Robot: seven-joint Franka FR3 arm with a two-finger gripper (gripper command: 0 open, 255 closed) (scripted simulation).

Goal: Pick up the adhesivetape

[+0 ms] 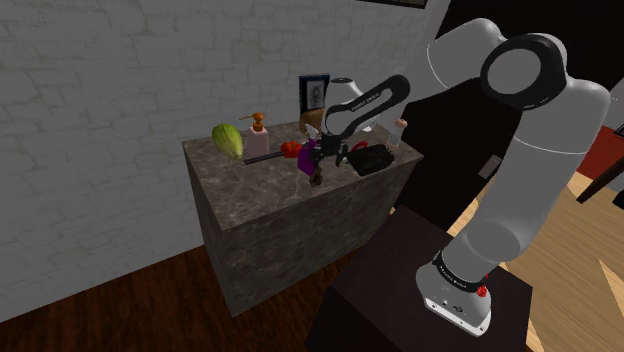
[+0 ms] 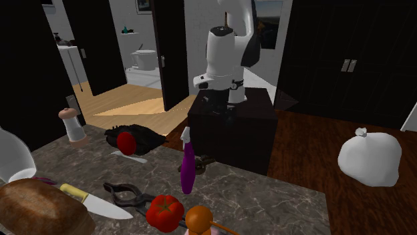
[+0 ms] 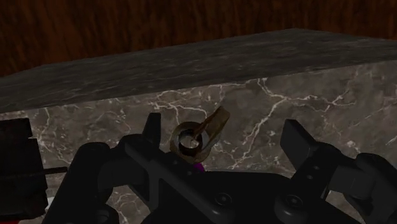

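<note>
The claw [image 3: 224, 132] stands open, fingers apart and touching nothing; the adhesive tape [image 3: 194, 137] lies on the surface [image 3: 286, 108] between them, closer to one finger. Risk: an off-centre closure may shove the roll aside instead of clamping it (the loose tail may also snag); the roll is a small brown ring; the surface is veined, polished grey stone.

In the shoulder view the lettuce [image 1: 228, 139] lies at the counter's [image 1: 280, 220] left end, with the soap dispenser [image 1: 257, 135] just right of it, then the tomato [image 1: 290, 149] and the eggplant [image 1: 308, 158]. The adhesive tape [image 3: 194, 137] lies on the counter near the edge toward the stand [image 1: 400, 285], beside the eggplant and between the gripper's [image 3: 222, 126] 2 spread fingers [image 3: 296, 137]. The pepper mill [image 1: 400, 130] stands at that view's right end.
</note>
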